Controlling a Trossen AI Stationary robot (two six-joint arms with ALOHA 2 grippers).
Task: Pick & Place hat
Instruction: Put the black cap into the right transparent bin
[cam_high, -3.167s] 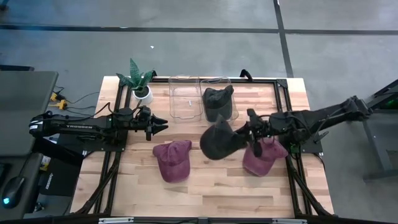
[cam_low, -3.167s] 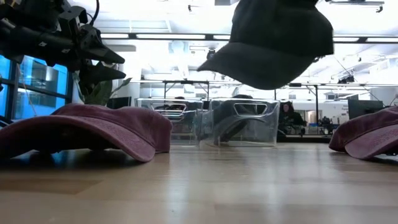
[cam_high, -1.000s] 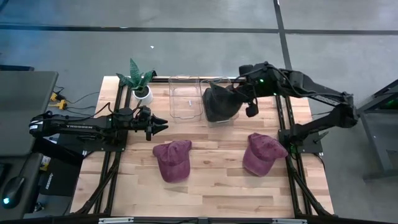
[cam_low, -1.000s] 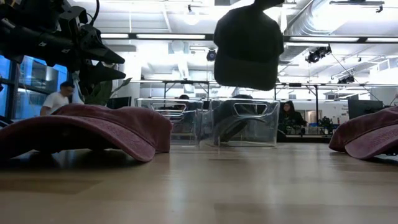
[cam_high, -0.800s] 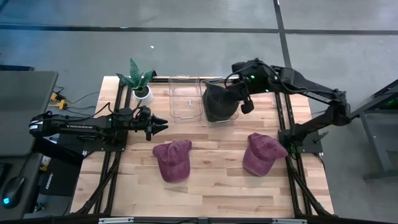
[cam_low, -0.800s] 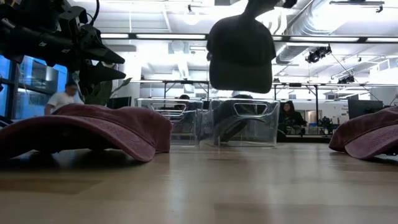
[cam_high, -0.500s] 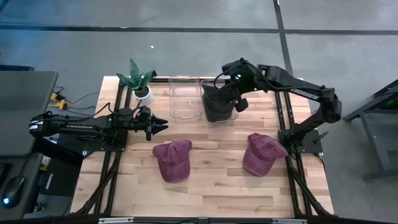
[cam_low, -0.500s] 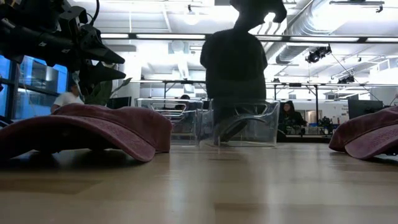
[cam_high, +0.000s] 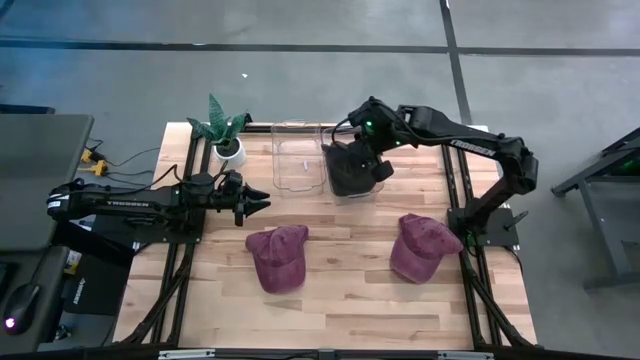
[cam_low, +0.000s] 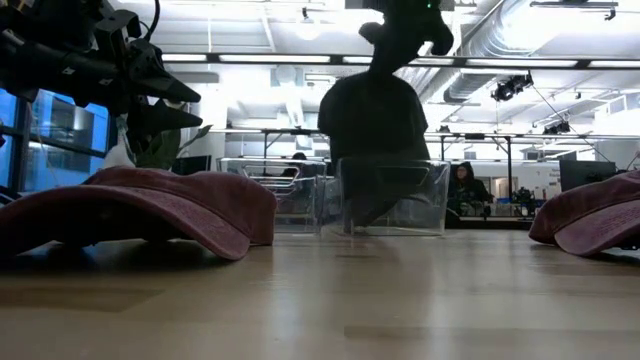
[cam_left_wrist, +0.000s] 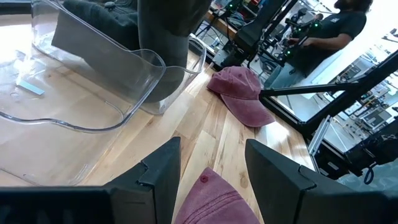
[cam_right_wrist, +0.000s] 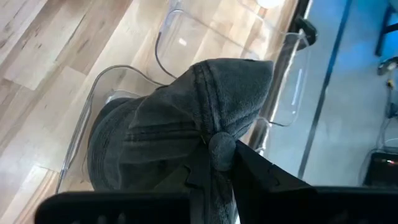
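A dark grey hat (cam_right_wrist: 168, 130) hangs from my right gripper (cam_right_wrist: 221, 163), which is shut on it, over the right clear bin (cam_high: 352, 190) at the table's far middle. In the low view the hat's lower part (cam_low: 372, 130) reaches the bin's rim (cam_low: 390, 165). Another dark hat (cam_left_wrist: 93, 12) lies inside that bin. Two maroon hats (cam_high: 278, 256) (cam_high: 422, 246) rest brim-down on the wood. My left gripper (cam_high: 262, 203) hovers open at the table's left, beyond the left maroon hat (cam_left_wrist: 211, 199). My right gripper pinches the top of the hat's crown, at its button (cam_right_wrist: 221, 144), between its two fingers (cam_right_wrist: 198, 168). The fingers slant down from above. The hat hangs below them, crown up and brim end down in the bin's mouth. Whether it touches the hat inside, I cannot tell.
An empty clear bin (cam_high: 297, 160) stands left of the filled one. A potted plant (cam_high: 225, 135) sits at the far left corner. Black frame rails (cam_high: 455, 170) run along the table's sides. People show in the room beyond the table.
My right gripper has gone toward the table's far side, tipping and rolling a little, still shut on the dark grey hat. The hat has swung from hanging over the wood in front of the bin to sinking with its lower part to the bin's rim.
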